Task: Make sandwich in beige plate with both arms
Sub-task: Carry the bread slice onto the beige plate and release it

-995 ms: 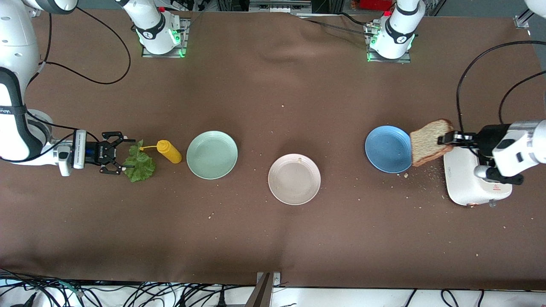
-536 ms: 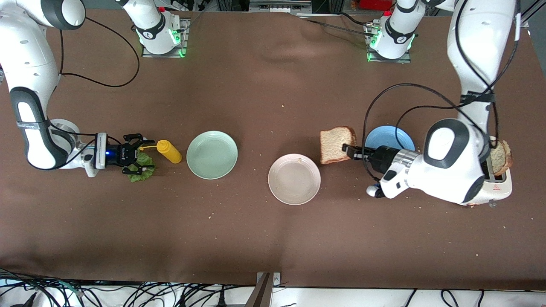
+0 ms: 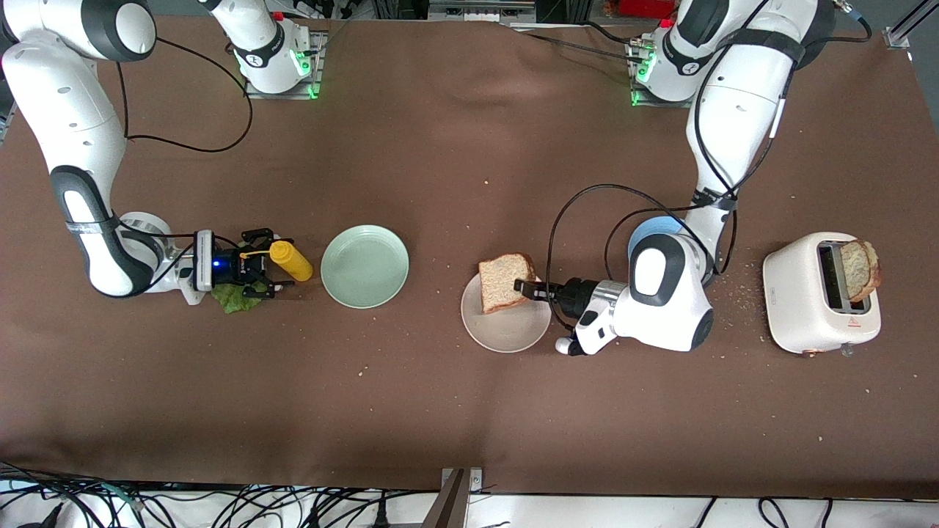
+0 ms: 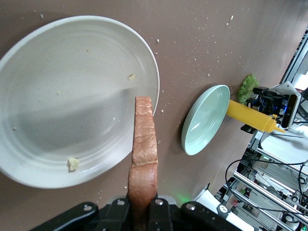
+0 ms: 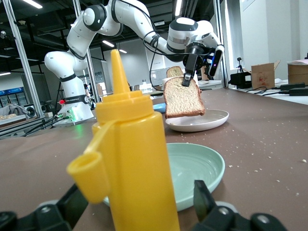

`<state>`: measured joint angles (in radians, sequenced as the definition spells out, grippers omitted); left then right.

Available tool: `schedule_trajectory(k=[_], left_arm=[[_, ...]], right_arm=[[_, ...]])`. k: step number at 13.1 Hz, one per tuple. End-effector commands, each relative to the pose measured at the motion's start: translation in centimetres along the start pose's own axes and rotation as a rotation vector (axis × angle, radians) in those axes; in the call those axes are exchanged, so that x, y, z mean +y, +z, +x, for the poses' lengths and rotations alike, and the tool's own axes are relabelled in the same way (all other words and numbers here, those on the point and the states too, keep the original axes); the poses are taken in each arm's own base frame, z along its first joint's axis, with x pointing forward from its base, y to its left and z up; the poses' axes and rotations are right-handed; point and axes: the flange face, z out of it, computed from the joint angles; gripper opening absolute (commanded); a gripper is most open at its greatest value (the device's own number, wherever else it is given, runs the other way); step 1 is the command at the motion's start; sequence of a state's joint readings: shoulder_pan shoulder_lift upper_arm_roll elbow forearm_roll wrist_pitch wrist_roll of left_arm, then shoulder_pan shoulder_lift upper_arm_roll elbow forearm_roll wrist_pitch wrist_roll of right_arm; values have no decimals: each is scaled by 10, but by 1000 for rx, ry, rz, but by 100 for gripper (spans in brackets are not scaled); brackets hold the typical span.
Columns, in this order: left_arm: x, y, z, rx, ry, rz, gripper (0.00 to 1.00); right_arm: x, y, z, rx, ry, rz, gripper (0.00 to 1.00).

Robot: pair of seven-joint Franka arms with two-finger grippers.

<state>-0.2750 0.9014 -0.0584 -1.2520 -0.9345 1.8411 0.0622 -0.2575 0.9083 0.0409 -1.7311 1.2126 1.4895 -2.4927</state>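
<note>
Our left claw point(image 3: 522, 286) is clamped on the crust edge of a bread slice point(image 3: 505, 281), carrying it upright over the beige plate point(image 3: 506, 334) so that it can be laid flat there as the sandwich's base; the slice hangs just above the plate, not yet resting. A second slice point(image 3: 860, 268) waits in the toaster point(image 3: 796, 308). Our right claw point(image 3: 258, 268) sits low at the desk point(image 3: 469, 411), fingers spread wide around the yellow sauce bottle point(image 3: 290, 261), with the lettuce point(image 3: 233, 298) just beside it, nearer the camera.
</note>
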Motion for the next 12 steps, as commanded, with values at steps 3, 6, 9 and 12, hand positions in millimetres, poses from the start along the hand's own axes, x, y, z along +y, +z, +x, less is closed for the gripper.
schedule_trajectory(k=[3,6,9,12], left_arm=[[-8,11,12,39,15,-18,43],[-5,18,9,33,23,19,100],[-13,-7,13,63,27,77,100],[-25,-50,13,109,23,231,100]], right_arm=[[0,11,5,38,-21,-1,27],[3,7,16,41,-26,3,0],[5,-10,42,16,23,3,0],[11,-23,96,-41,76,-6,0]])
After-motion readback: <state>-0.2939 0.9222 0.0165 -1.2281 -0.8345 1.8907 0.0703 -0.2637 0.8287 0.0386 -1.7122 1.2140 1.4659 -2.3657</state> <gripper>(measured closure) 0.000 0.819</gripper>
